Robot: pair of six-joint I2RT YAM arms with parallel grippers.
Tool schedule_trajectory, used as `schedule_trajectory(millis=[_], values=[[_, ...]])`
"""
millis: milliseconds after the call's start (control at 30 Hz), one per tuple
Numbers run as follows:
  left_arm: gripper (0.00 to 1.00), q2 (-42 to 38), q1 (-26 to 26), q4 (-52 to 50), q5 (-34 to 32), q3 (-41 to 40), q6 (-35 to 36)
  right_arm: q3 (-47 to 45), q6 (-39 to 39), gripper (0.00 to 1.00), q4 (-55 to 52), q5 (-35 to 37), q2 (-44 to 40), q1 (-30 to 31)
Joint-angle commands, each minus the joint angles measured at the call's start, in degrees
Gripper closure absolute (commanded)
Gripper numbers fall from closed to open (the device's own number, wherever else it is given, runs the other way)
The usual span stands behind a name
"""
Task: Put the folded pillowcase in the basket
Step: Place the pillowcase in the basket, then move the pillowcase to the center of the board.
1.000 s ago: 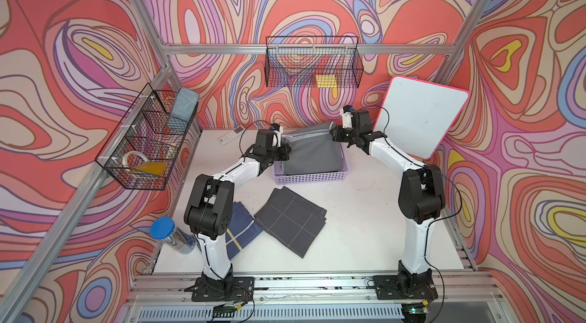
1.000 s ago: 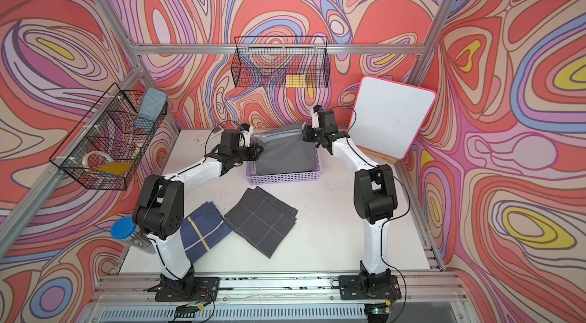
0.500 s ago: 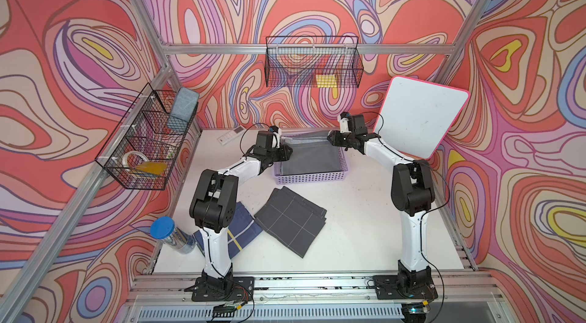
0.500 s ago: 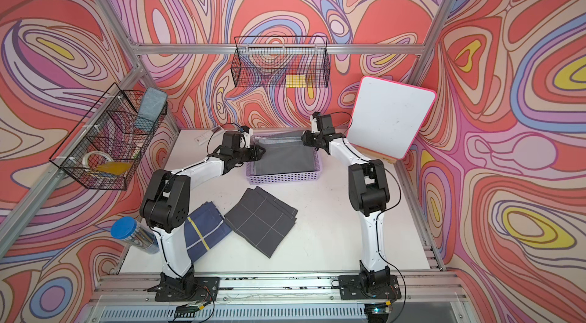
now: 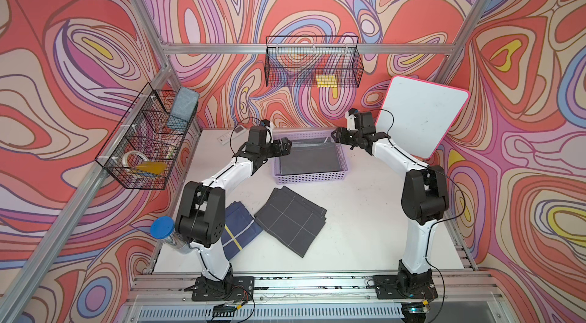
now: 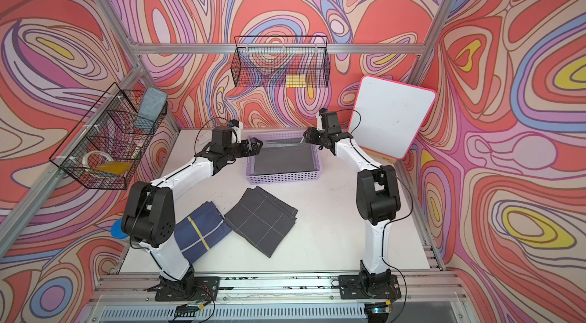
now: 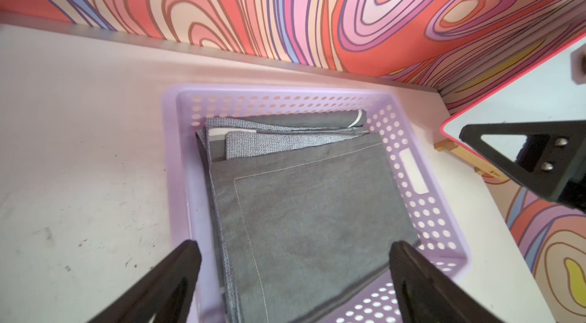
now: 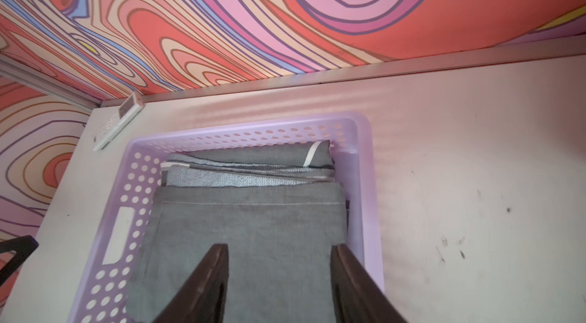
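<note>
The folded grey pillowcase [image 5: 309, 158] [image 6: 282, 158] lies flat inside the lilac basket [image 5: 310, 176] [image 6: 282, 177] at the back of the table. My left gripper [image 5: 287, 147] [image 6: 257, 147] hovers at the basket's left end, jaws wide open, with nothing between them. In the left wrist view the pillowcase [image 7: 301, 210] sits below the gripper [image 7: 293, 248], inside the basket [image 7: 177, 178]. My right gripper [image 5: 336, 139] [image 6: 307, 137] is at the basket's back right corner, open and empty. In the right wrist view it [image 8: 280, 250] stands just above the pillowcase [image 8: 247, 226], beside the basket wall [image 8: 364, 210].
In front of the basket lie a dark checked cloth [image 5: 290, 220] and a navy cloth with a yellow stripe [image 5: 237, 232]. A whiteboard [image 5: 418, 115] leans at the back right. Black wire baskets [image 5: 312, 61] [image 5: 146, 143] hang on the walls. A white remote [image 5: 231, 136] lies at the back left.
Both grippers have opened and let go of the pillowcase. It was held raised over the basket's back and has dropped flat into the basket.
</note>
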Motion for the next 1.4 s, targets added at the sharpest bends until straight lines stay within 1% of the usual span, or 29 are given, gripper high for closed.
schedule_trajectory(millis=[0, 133, 233, 267, 400, 500, 633, 667, 700, 733, 933, 1133, 1167, 1200, 1367], values=[[0.01, -6.21, 0.16, -4.61, -1.35, -5.03, -0.99, -5.57, 3.22, 0.46, 0.29, -0.73, -7.43, -0.10], [0.01, -13.49, 0.16, -8.97, 0.04, -12.43, -1.68, -13.23, 5.90, 0.43, -0.49, -4.60, -15.72, 0.52], [0.01, -18.51, -0.42, -9.95, 0.77, -19.02, -2.22, -19.10, 6.28, 0.34, -0.67, -5.63, -21.27, 2.17], [0.01, -20.07, -0.91, -10.54, 0.75, -21.09, -2.06, -21.07, 6.56, 0.29, -0.54, -5.88, -23.07, 2.85], [0.01, -23.48, -2.77, -12.49, -0.58, -27.03, -2.14, -27.95, 7.61, 0.26, -0.85, -6.38, -28.76, 5.16], [0.01, -23.00, -4.68, -14.28, -2.12, -28.53, -1.72, -32.77, 7.87, 0.27, -1.33, -5.38, -32.25, 7.08], [0.01, -19.86, -7.50, -15.59, -4.49, -28.84, -1.70, -37.88, 8.21, 0.26, -2.10, -4.05, -35.71, 10.27], [0.01, -19.18, -7.73, -15.16, -4.49, -29.10, -1.69, -38.85, 8.18, 0.26, -2.25, -3.70, -36.29, 11.07], [0.01, -18.34, -7.89, -14.99, -4.80, -29.29, -1.77, -39.99, 8.09, 0.23, -2.21, -3.48, -36.82, 11.83], [0.01, -17.65, -8.08, -15.06, -5.73, -29.38, -2.09, -41.06, 8.11, 0.22, -2.08, -3.14, -37.30, 12.52], [0.01, -16.61, -9.25, -15.00, -10.60, -30.98, -3.87, -46.19, 8.59, 0.21, -1.64, -2.60, -39.79, 14.75], [0.01, -15.86, -9.52, -14.87, -10.71, -32.60, -4.14, -50.26, 9.41, 0.20, -1.20, -1.91, -43.77, 14.94], [0.01, -15.64, -9.52, -14.96, -10.61, -32.71, -4.16, -50.41, 9.41, 0.05, -1.48, -1.79, -44.06, 14.95], [0.01, -15.30, -9.65, -15.22, -10.63, -32.72, -4.14, -50.53, 9.28, 0.02, -1.76, -1.83, -44.40, 14.94], [0.01, -14.49, -9.76, -15.52, -9.61, -33.16, -4.25, -50.97, 9.10, 0.02, -1.88, -1.80, -45.12, 14.98]])
